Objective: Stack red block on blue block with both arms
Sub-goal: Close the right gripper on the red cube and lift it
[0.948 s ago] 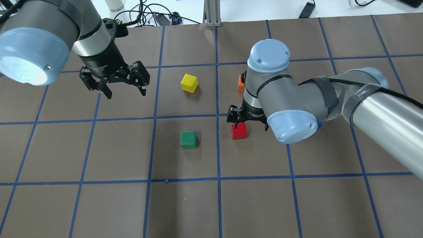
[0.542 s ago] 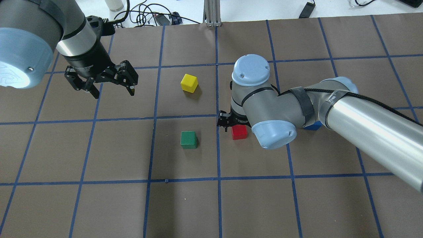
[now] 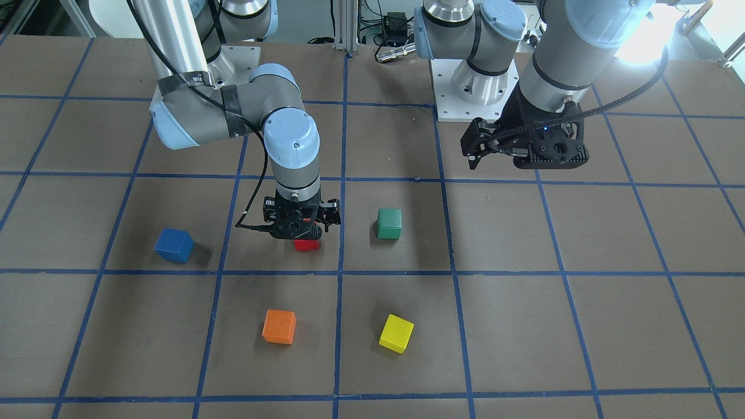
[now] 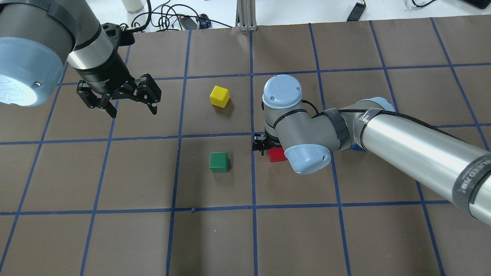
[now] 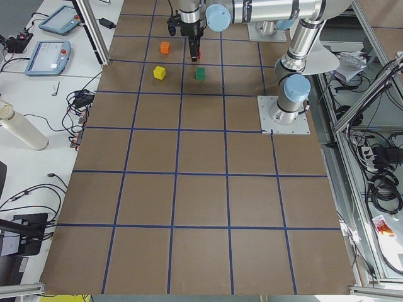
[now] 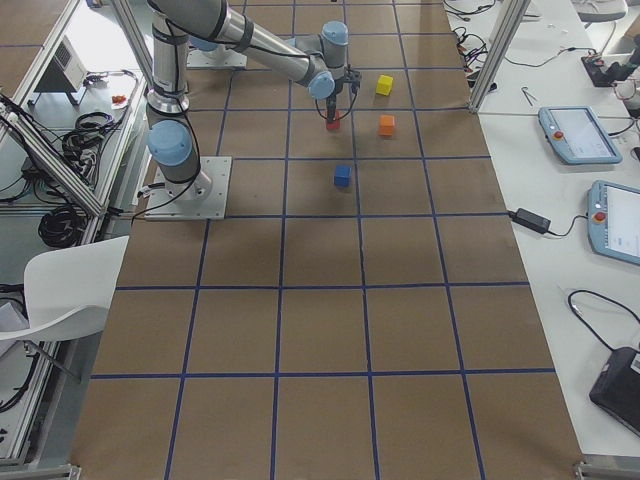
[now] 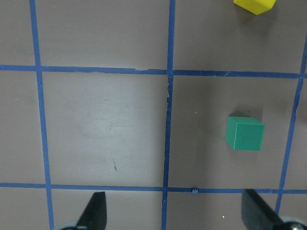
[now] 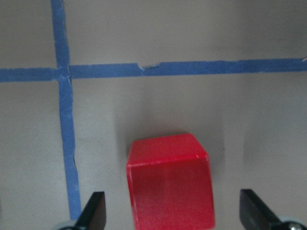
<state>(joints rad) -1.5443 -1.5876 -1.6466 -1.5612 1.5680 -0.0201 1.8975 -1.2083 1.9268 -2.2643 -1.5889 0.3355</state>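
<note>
**Straddling the red block, right fingers not closed on it**

Nearest the robot, the green block [image 4: 219, 161] sits alone on the table [image 4: 115, 241]. It is one grid cell to the robot's left of red, with a blue tape line [image 4: 253, 180] between the two.

The red block [image 8: 168, 187] lies flat on the table, just inside its cell beside that tape line. The right gripper [image 3: 300, 234] is down over it, pointing straight at the table. In the right wrist view both fingertips [image 8: 95, 213] are spread wide with the block between them. There is a gap on each side, a bit smaller on that view's left. The fingers are clear of the block, and the block is not lifted.

The blue block [image 3: 174, 245] is in the next cell to the robot's right of red, in roughly the same row and well apart from it. It rests on the table with its top face bare. In the overhead view the right arm [image 4: 414, 149] covers most of it, leaving only a sliver.

Further out on the robot's left side, the left gripper [image 4: 134, 112] hangs above the table, well apart from every block. Its fingers are spread wide and hold nothing. Its wrist camera looks down on bare table, with green off to one side and a corner of yellow at the top edge.

Farthest are the yellow block [image 4: 219, 96] and the orange block [image 3: 279, 326], in neighbouring cells split by the same tape line. Yellow is turned slightly against the grid. Orange is hidden behind the right arm in the overhead view.
</note>
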